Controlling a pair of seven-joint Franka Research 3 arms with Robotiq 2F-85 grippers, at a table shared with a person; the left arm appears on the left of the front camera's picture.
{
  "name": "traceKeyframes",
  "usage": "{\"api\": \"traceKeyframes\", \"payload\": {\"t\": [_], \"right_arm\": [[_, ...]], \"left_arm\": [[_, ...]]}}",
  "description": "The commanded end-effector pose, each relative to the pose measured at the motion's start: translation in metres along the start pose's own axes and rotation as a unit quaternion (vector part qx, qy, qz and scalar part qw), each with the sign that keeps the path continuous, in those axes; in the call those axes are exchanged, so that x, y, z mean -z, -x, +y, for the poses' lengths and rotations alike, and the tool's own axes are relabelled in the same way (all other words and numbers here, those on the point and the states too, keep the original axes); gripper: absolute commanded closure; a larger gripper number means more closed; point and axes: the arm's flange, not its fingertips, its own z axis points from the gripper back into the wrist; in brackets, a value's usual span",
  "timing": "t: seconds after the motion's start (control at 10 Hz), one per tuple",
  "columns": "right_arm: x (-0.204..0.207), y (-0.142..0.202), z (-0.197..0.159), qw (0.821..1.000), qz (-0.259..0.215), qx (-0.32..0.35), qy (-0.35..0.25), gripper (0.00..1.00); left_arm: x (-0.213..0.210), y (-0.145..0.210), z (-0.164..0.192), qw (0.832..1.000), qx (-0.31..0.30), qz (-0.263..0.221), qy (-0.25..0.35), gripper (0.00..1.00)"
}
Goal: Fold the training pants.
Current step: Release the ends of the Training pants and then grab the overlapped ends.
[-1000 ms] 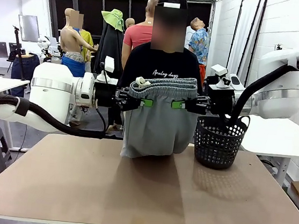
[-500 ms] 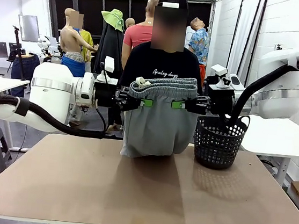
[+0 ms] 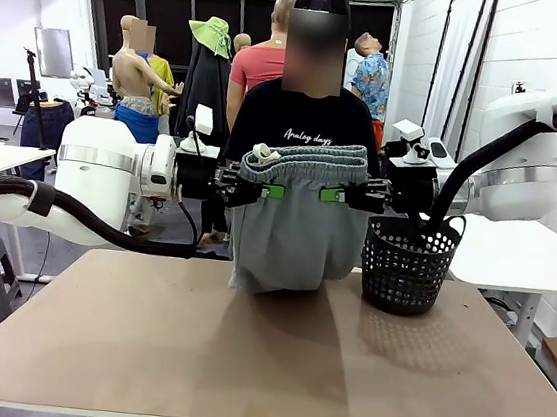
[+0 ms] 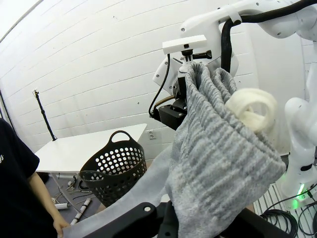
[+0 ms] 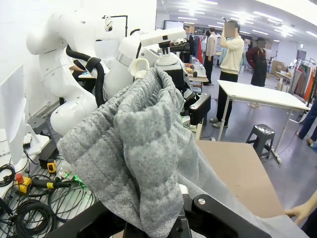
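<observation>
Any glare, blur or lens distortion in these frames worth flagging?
Front view: even light, sharp; black basket and training pants throw soft shadows on the table. Left wrist view: the brick wall bows from the wide-angle lens. Right wrist view: bright ceiling lights, close-up pants slightly soft.

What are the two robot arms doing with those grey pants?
The left gripper and the right gripper are each shut on the waistband of the training pants, holding them up over the far side of the table. The lower end is off the table. They are not yet folded. A black basket stands beside them, and a person stands behind.
</observation>
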Motion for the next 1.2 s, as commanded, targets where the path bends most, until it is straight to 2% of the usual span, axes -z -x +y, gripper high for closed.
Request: {"api": "traceKeyframes", "payload": {"t": [0.0,1.1], "right_arm": [[0.0011,-0.0021,0.0001,1.000,-0.012,0.001,0.001,1.00],[0.0011,-0.0021,0.0001,1.000,-0.012,0.001,0.001,1.00]], "left_arm": [[-0.0005,-0.0004,-0.0035,1.000,0.008,-0.017,-0.005,1.00],[-0.0005,-0.0004,-0.0035,1.000,0.008,-0.017,-0.005,1.00]]}}
